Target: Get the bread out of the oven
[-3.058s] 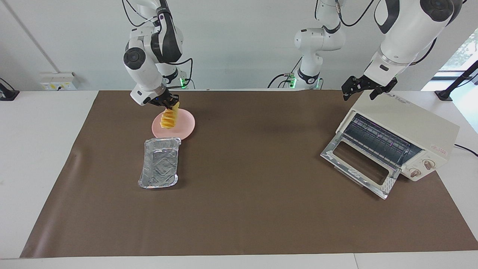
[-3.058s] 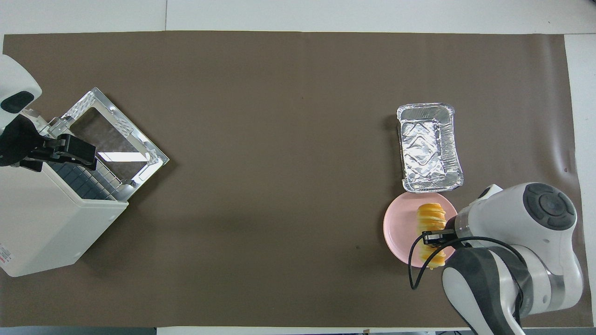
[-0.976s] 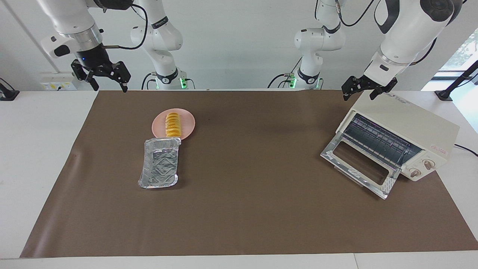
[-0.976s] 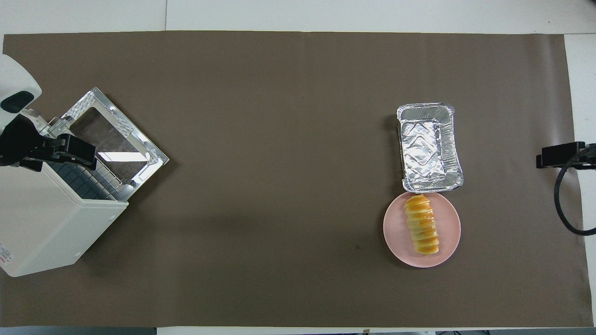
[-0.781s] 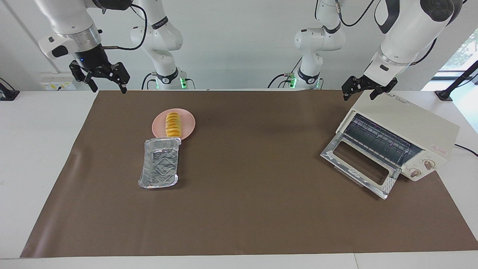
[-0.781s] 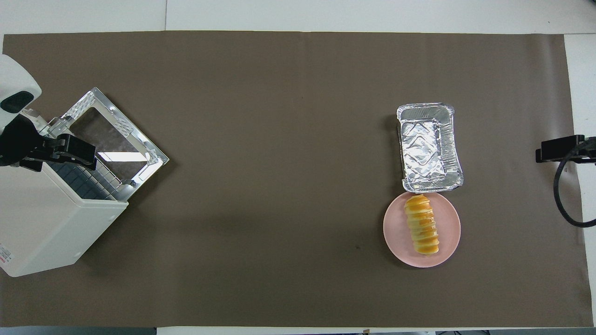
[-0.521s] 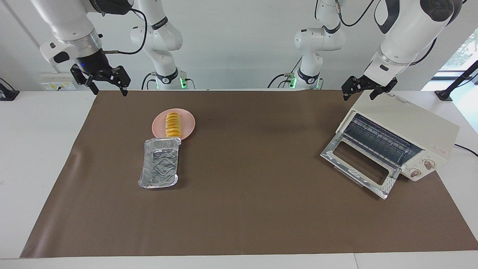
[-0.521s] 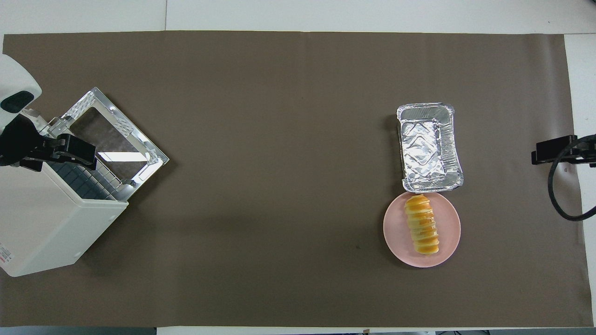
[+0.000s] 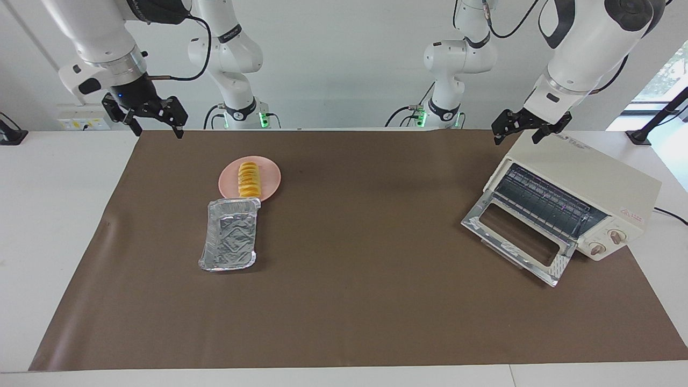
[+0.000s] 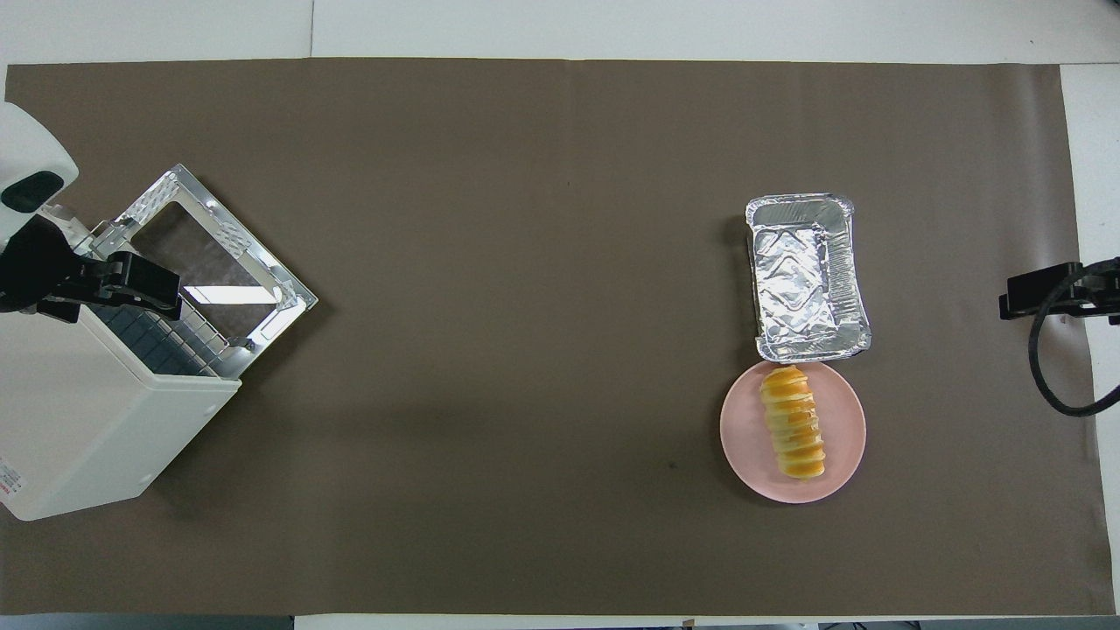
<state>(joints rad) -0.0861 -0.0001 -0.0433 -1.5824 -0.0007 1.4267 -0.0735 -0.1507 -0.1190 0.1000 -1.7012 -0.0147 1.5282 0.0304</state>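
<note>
**Facing view: both grippers empty, bread on plate**

Facing view, right gripper (image 9: 154, 129): fingers spread, nothing between them. It hangs in the air over the edge of the brown mat (image 9: 344, 301) at the right arm's end of the table, clear of every object.

Left gripper (image 9: 515, 135): fingers spread, holding nothing. It hangs over the top corner of the oven (image 9: 580, 188) on the side nearer the robots; whether it touches the casing I cannot tell. In the overhead view the same gripper (image 10: 131, 284) covers the oven's open mouth.

Bread (image 9: 249, 179): out of the oven, lying flat on the pink plate (image 9: 271, 177), long axis running from the robots toward the foil tray (image 9: 229, 241). The tray sits just beside the plate, farther from the robots, rim meeting the plate's edge, with nothing in it.

Oven: at the left arm's end of the table, set at an angle, door (image 9: 517, 236) dropped open, wire rack (image 9: 543, 204) bare, two knobs visible on the front.
</note>
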